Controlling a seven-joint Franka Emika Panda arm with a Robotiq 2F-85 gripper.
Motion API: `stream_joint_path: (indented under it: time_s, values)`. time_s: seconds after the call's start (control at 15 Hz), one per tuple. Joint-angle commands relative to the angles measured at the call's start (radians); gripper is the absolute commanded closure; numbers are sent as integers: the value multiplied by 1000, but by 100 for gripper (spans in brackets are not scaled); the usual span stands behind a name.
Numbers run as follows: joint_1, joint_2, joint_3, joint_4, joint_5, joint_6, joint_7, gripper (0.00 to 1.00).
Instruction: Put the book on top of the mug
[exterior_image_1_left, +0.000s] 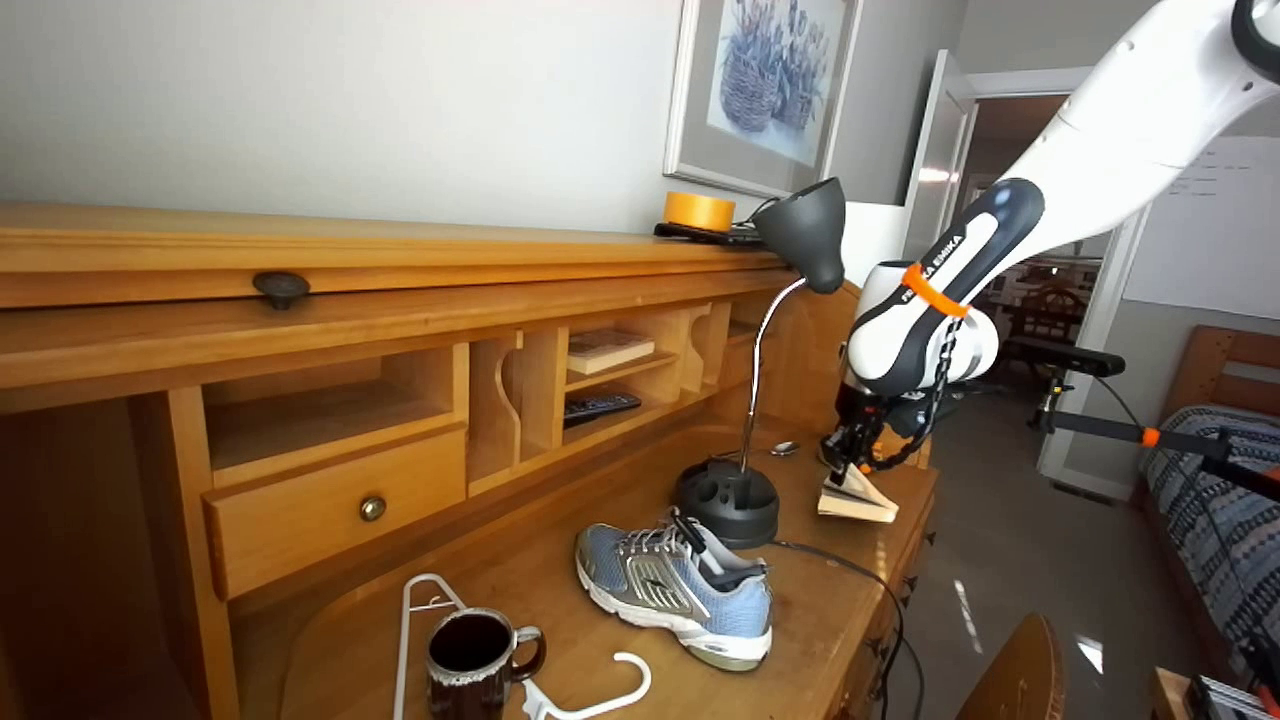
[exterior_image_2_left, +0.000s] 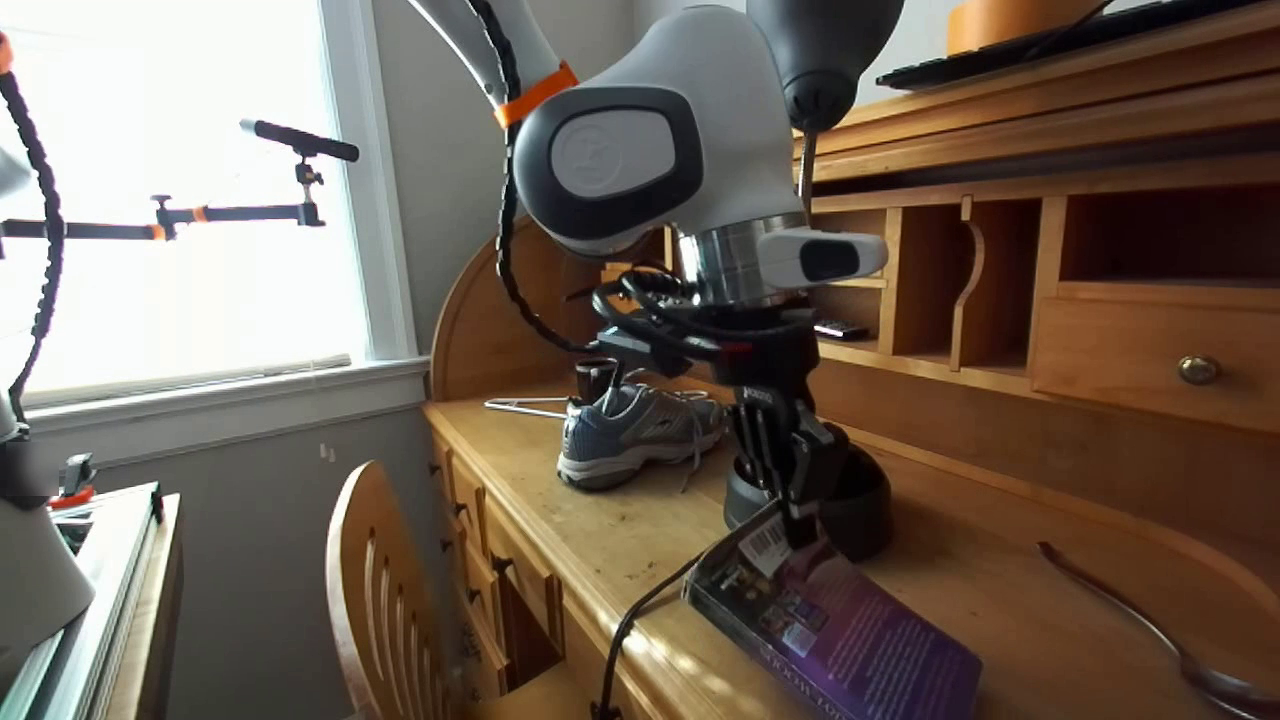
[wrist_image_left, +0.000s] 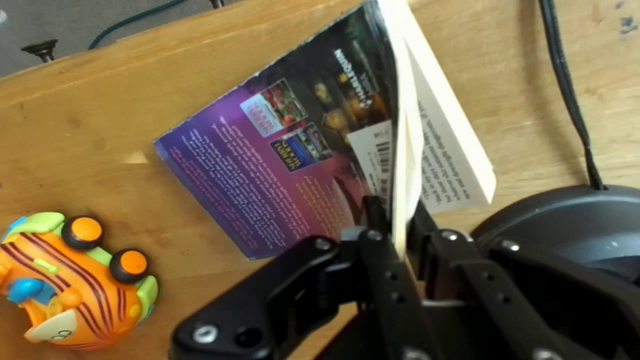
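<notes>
From left to right in an exterior view, the honey-coloured wooden counter (exterior_image_1_left: 520, 590) carries, by the end edge nearest this camera, a smooth white hanger (exterior_image_1_left: 404, 640) and the mug (exterior_image_1_left: 468, 680). The mug stands upright: a small, glossy, dark brown cylinder with a pale, speckled rim and a looped handle; whether it rests on the hanger cannot be told. Next comes a sneaker (exterior_image_1_left: 680, 595) of blue-grey mesh with laces and a thick white sole. Just beyond it stands a desk lamp (exterior_image_1_left: 728, 505) with a round black base, slim shiny neck and bell-shaped shade; its thin black cord (wrist_image_left: 570, 95) runs over the front edge. A metal spoon (exterior_image_1_left: 785, 449) lies toward the back edge, at the far end. At the right, near the far front corner and well apart from the mug, is the book (exterior_image_1_left: 855, 500), a tilted paperback with cream pages fanned apart and a purple-to-black cover. The wrist view shows the black gripper (wrist_image_left: 397, 215) with its jaws nearly together, pinching the back cover and some pages while other pages splay loose. Near the book sits a chunky, striped orange toy car (wrist_image_left: 80, 285) with black wheels.
</notes>
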Motion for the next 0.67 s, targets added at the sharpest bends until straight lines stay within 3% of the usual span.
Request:
stream_joint_path:
  time_s: [0.0,0.6]
  values:
    - [2,-111,0,-60,-1,-80,5,96]
    - [36,-274,-7,-101,11,-227,23,96]
